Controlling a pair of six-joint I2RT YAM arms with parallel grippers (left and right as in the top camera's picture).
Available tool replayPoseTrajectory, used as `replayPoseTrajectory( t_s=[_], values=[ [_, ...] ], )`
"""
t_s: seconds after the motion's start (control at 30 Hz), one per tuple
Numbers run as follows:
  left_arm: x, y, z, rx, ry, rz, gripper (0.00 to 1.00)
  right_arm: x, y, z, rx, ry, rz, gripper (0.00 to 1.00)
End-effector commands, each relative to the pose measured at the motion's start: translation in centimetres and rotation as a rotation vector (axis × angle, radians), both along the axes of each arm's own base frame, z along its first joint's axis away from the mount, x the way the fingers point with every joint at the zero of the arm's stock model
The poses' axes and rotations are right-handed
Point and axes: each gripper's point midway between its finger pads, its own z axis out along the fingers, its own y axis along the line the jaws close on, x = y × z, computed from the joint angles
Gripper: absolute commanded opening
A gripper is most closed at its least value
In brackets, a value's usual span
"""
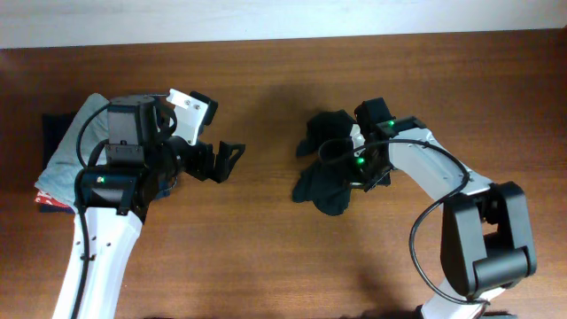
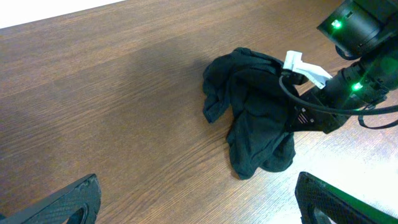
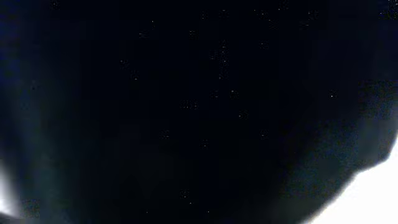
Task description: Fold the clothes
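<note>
The right tool (image 1: 361, 165) is buried in the crumpled black T-shirt (image 1: 326, 177) lying mid-way across the worktop (image 1: 266, 257), clenched on a pinch of cloth, probably to lift and spread it, while the left tool (image 1: 229, 158) hangs released well apart, free to catch another edge.

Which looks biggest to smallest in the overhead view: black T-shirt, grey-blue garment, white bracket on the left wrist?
1. black T-shirt and grey-blue garment: similar in size, so unranked; the left arm hides part of the garment.
2. white bracket: clearly smallest.
</note>
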Motion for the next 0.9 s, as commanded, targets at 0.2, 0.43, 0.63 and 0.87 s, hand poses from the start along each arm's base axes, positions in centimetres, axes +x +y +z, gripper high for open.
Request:
replayPoseTrajectory(
  t_s=[0.2, 0.43, 0.63, 0.87],
  values=[
    [0.3, -0.2, 0.4, 0.008, -0.020, -0.014, 0.99, 3.2, 1.3, 15.6, 0.097, -0.449, 0.064, 0.04],
    [0.6, -0.2, 0.7, 0.006, -0.036, -0.014, 0.99, 2.5, 0.9, 27.4, 0.141, -0.774, 0.079, 0.04],
    [0.4, -0.5, 0.8, -0.009, -0.037, -0.029, 0.99, 1.6, 0.9, 29.3, 0.162, -0.817, 0.084, 0.04],
    [0.2, -0.9, 1.0, -0.028, -0.036, -0.049, 0.99, 2.3, 0.3, 28.4, 0.117, -0.802, 0.062, 0.04]
  ],
)
